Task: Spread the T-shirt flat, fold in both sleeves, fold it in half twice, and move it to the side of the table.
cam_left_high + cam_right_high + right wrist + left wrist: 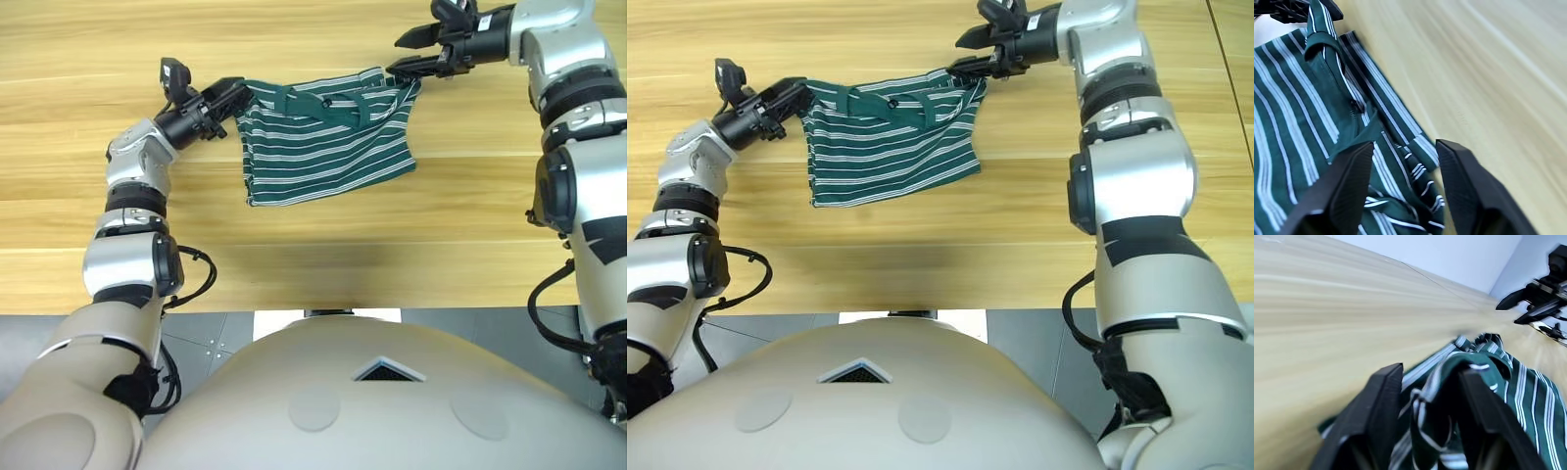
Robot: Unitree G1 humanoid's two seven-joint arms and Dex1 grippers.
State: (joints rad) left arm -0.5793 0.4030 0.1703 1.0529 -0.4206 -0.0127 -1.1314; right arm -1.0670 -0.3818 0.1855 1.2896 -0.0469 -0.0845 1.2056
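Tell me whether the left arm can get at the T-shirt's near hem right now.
Probably yes. The hem lies uncovered on the table, closer to the robot than the left gripper, which is at a far corner of the T-shirt.

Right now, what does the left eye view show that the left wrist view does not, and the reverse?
Only the left eye view: the whole T-shirt, down to its lower hem. Only the left wrist view: the left hand's fingers with cloth bunched between them. Both: the striped T-shirt, the table and the right hand at the shirt's far corner.
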